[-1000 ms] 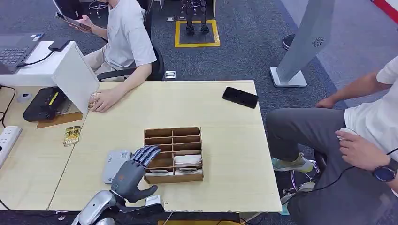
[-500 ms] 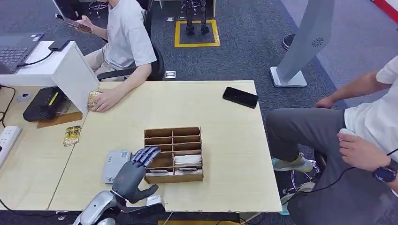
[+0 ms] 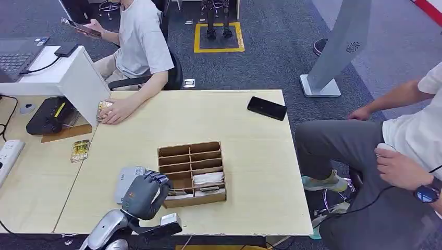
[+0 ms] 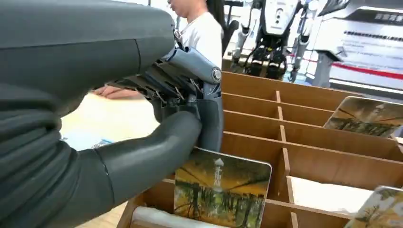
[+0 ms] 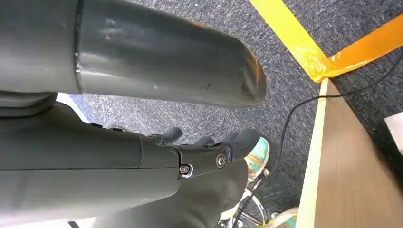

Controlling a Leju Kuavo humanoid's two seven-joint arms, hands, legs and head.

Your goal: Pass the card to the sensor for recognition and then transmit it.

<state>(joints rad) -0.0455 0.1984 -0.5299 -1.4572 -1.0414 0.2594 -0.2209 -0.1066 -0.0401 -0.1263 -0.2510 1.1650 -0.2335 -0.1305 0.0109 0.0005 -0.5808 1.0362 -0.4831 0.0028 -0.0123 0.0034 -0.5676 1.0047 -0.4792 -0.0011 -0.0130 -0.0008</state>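
A wooden divided box [image 3: 192, 151] stands at the middle of the table. My left hand [image 3: 145, 192] is curled over its near left corner. In the left wrist view the thumb and fingers [image 4: 209, 118] are closed together by the top left corner of a forest-print card [image 4: 221, 194] standing in the box [image 4: 304, 123]. More cards [image 4: 366, 116] stand in other compartments. The flat grey-white sensor [image 3: 126, 179] lies on the table just left of the hand. My right hand [image 5: 209, 152] hangs beside the table edge over the carpet, holding nothing.
A black phone [image 3: 266, 108] lies at the far right of the table. A seated person's hand [image 3: 112, 112] rests on a card at the far left. A loose card [image 3: 80, 150], a black device [image 3: 49, 114] and a power strip [image 3: 8, 153] lie left. Another person [image 3: 417, 140] sits right.
My left hand's fingers were stretched out over the box's left side; they have curled down and closed beside the card. The box has shifted slightly.
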